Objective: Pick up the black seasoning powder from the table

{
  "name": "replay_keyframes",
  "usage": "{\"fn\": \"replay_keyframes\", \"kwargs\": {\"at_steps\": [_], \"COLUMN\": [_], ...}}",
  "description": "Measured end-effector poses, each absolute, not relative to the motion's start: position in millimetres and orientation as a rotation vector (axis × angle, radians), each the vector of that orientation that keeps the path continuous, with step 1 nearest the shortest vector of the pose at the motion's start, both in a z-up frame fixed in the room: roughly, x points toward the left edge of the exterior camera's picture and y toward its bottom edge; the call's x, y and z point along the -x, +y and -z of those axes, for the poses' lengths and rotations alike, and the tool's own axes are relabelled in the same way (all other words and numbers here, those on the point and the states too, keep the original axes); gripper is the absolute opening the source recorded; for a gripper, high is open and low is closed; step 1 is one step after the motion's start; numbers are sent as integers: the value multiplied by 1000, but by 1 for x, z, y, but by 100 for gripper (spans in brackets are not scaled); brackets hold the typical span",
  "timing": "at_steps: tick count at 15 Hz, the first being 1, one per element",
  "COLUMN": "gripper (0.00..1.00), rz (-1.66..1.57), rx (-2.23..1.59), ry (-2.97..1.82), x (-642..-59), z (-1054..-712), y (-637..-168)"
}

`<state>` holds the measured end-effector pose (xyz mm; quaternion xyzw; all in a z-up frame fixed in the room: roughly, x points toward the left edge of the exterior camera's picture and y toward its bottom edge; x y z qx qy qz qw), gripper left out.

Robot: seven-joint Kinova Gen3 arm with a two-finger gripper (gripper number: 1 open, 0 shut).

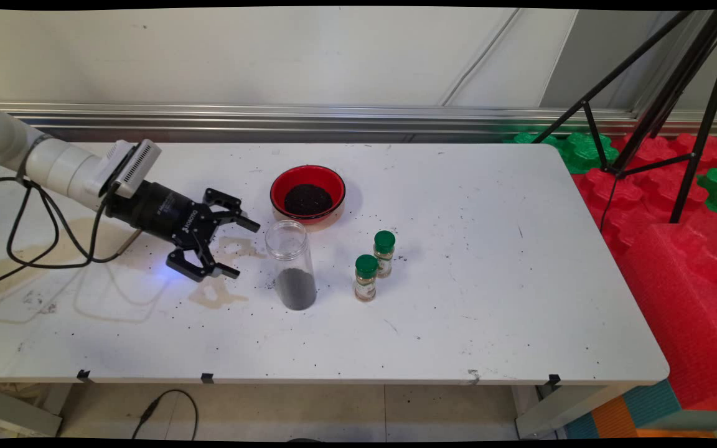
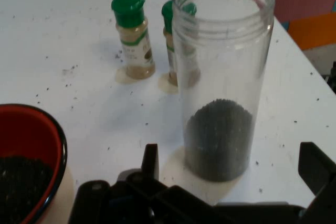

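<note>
The table's near edge carries small black clips, and its white top is flecked with dark grains and marked with pale brownish shadows toward the left. Low over that shadowed patch the gripper slants downward, pointing to the right — its jaws stand wide open and hold nothing. Just beside them, apart from both fingers, a tall clear jar stands upright with no lid, its bottom part filled with fine black grains. In the hand view the jar rises between the two spread fingers, still clear of them. Behind the jar sits a red bowl with a black rim, holding a heap of the same dark grains; in the hand view it shows at the lower left. To the jar's right stand two small spice bottles with green caps — the nearer one and the farther one close together, both upright. A black tripod stands off the table's far right corner over red and green foam blocks.
</note>
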<state>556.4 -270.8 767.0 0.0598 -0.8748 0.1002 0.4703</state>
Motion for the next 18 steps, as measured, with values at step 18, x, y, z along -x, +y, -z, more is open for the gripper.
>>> {"fn": "replay_keyframes", "kwargs": {"at_steps": [18], "gripper": [100], "rz": [-216], "rx": [-184], "ry": [-2046], "x": [-507], "z": [-743], "y": [-284]}}
